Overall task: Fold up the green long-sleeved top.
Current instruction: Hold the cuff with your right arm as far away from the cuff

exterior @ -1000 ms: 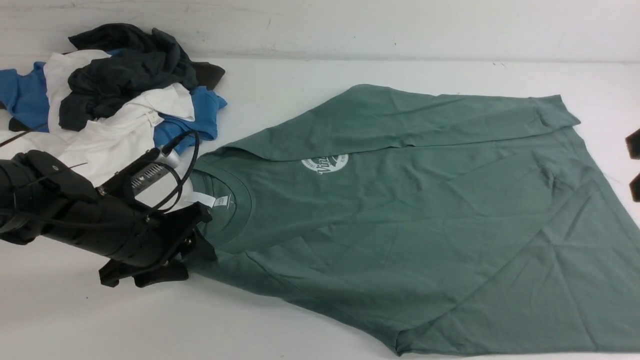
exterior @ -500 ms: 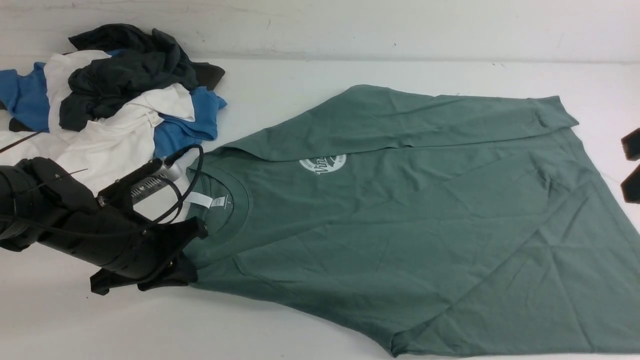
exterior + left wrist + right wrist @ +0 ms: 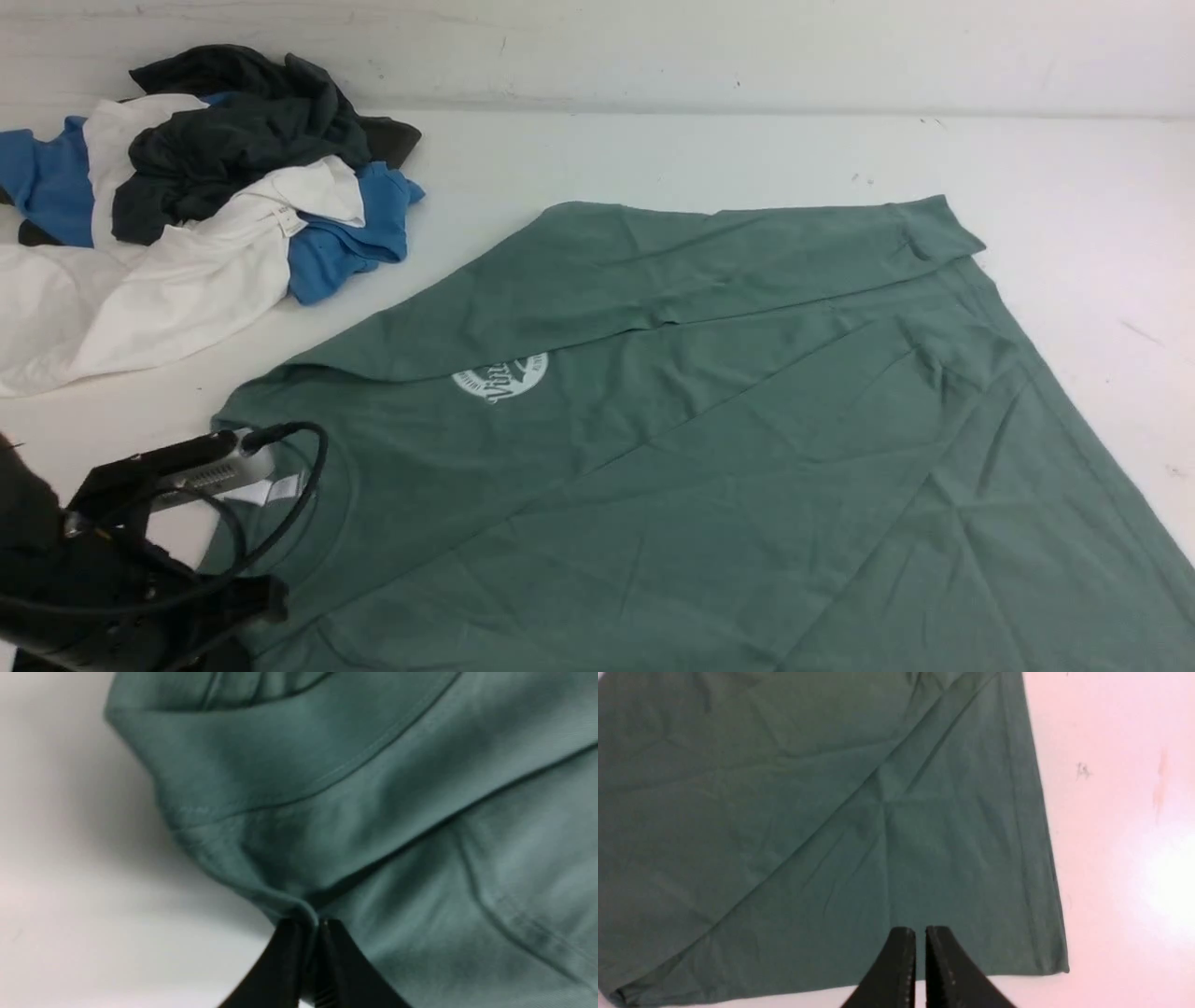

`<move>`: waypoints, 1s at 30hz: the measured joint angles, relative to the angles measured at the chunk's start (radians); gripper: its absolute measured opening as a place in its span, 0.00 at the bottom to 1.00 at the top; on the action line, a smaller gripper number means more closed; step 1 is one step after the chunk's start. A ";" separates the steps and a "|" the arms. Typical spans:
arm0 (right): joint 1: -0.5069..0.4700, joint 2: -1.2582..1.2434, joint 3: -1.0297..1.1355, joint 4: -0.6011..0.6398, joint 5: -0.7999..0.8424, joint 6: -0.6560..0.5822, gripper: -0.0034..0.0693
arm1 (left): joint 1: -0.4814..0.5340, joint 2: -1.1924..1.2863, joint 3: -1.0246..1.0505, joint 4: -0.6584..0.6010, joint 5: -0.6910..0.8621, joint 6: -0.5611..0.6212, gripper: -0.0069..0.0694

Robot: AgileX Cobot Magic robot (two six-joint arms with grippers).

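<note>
The green long-sleeved top lies spread on the white table, collar to the near left, one sleeve folded across its far side. Its round white logo and white neck label show. My left gripper is shut on a fold of the top at the shoulder beside the collar; in the front view its arm is at the bottom left corner. My right gripper is out of the front view. Its jaws are together and empty, above the top's hem edge.
A pile of blue, white and dark grey garments lies at the far left, close to the top's shoulder. Bare white table shows to the right of the top, and a white wall runs along the back.
My left gripper has pulled the top toward the near left; the whole garment slid that way. The right gripper's fingers, earlier at the right edge, have left the front view.
</note>
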 joint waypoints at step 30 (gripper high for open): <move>0.000 0.814 -0.329 0.072 -0.168 -0.014 0.16 | 0.006 -0.086 -0.158 0.348 0.128 -0.375 0.39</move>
